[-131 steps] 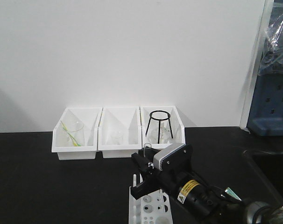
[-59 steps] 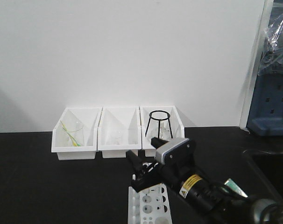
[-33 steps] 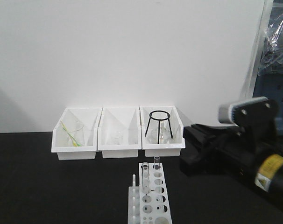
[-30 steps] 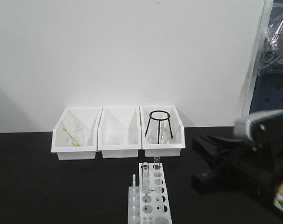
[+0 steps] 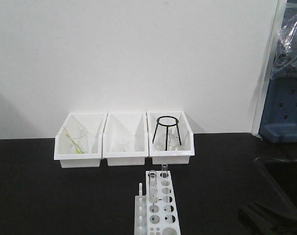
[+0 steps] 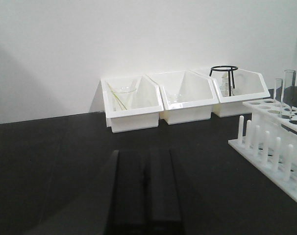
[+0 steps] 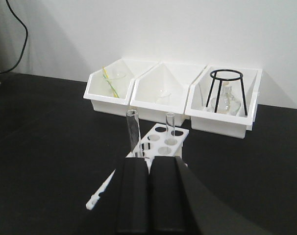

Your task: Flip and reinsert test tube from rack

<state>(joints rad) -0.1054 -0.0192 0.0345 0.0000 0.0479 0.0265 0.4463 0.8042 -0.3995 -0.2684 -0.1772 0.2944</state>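
Front view: rack (image 5: pixel 157 206) sits at the near edge of the black worktop (image 5: pixel 50 196), w/ two tubes upright in its far holes. Tube (image 5: pixel 152 186) is the nearer-left one, other tube (image 5: pixel 164 171) just behind-right. Thin clear glass: prob. light, stiff, slick, breakable. Best hold looks like the bare stretch above the rack top, below the rim, gentle squeeze. Three bins (image 5: pixel 124 139) stand along the wall, well apart from the rack; open worktop left and right. Dark shape at bottom right is the right tool.

Left wrist: left tool (image 6: pixel 141 188) is low over the worktop, fingers pressed together, nothing held. Rack at far right, side pegs (image 6: pixel 266 147) in front of the tubes, so approach from this side is cramped.

Right wrist: right tool (image 7: pixel 149 196) also pressed together, empty, well back from the rack. Tube stands right ahead, neighbour close beside it, so little room for spread fingers. The white bit (image 7: pixel 100 191) to the left is part of the rack.
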